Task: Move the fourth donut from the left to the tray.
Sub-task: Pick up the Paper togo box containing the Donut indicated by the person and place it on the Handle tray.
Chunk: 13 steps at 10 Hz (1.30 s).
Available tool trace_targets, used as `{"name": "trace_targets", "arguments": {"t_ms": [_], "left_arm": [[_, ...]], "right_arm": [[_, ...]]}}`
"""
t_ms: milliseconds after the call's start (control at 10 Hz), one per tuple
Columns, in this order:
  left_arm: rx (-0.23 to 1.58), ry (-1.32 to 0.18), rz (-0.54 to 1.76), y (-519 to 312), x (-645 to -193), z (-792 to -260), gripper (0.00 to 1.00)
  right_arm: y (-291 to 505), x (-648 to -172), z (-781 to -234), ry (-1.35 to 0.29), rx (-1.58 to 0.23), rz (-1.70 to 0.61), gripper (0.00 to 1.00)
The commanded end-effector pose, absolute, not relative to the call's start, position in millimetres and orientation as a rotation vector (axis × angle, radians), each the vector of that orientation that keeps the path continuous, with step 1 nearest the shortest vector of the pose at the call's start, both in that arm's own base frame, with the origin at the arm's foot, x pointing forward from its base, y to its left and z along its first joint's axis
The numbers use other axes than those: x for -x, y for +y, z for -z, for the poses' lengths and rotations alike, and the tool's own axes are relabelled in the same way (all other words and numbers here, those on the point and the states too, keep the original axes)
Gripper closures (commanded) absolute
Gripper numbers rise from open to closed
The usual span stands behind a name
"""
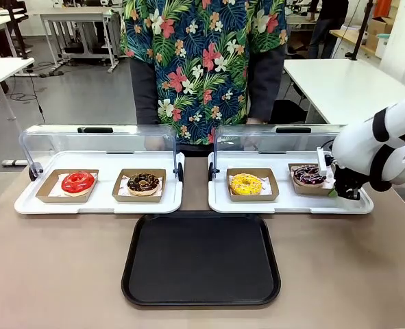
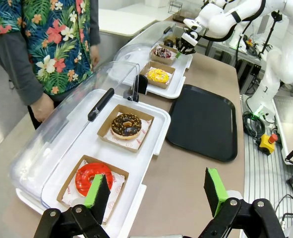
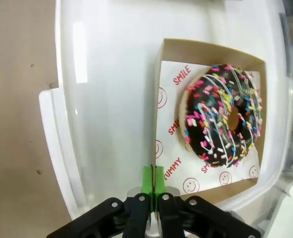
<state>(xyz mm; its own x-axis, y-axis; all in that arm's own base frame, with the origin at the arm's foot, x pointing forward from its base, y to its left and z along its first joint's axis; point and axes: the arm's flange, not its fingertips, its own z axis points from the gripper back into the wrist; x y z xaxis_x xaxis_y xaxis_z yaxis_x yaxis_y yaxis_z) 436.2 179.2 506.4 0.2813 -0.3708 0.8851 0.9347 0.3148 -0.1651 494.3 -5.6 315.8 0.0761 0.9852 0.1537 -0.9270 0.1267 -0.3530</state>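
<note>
Jaws of the right gripper (image 3: 153, 181) pinch the near wall of the shallow brown cardboard holder (image 3: 158, 106) carrying the chocolate-glazed, sprinkled ring donut (image 3: 223, 121), far right on the tabletop; the large flat black plastic tray (image 1: 201, 259) lies near and leftward. The left gripper (image 2: 156, 191) hangs open, well apart.
</note>
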Motion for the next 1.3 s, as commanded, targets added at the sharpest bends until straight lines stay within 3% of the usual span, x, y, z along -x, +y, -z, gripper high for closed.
{"name": "trace_targets", "arguments": {"t_ms": [0,500,1100,1200], "left_arm": [[0.798,-0.851,1.025,178.8,-435.0,-508.3,0.0],[0.798,-0.851,1.025,178.8,-435.0,-508.3,0.0],[0.798,-0.851,1.025,178.8,-435.0,-508.3,0.0],[0.798,-0.851,1.025,178.8,-435.0,-508.3,0.0]], "right_arm": [[1.7,-464.4,-347.5,-0.457,0.236,-1.384,0.98],[53.0,-388.2,-393.7,-0.475,0.203,-1.393,0.98],[116.9,-319.0,-389.0,-0.433,0.101,-1.465,0.98],[123.0,-393.4,-415.4,-0.42,0.142,-1.428,0.98]]}}
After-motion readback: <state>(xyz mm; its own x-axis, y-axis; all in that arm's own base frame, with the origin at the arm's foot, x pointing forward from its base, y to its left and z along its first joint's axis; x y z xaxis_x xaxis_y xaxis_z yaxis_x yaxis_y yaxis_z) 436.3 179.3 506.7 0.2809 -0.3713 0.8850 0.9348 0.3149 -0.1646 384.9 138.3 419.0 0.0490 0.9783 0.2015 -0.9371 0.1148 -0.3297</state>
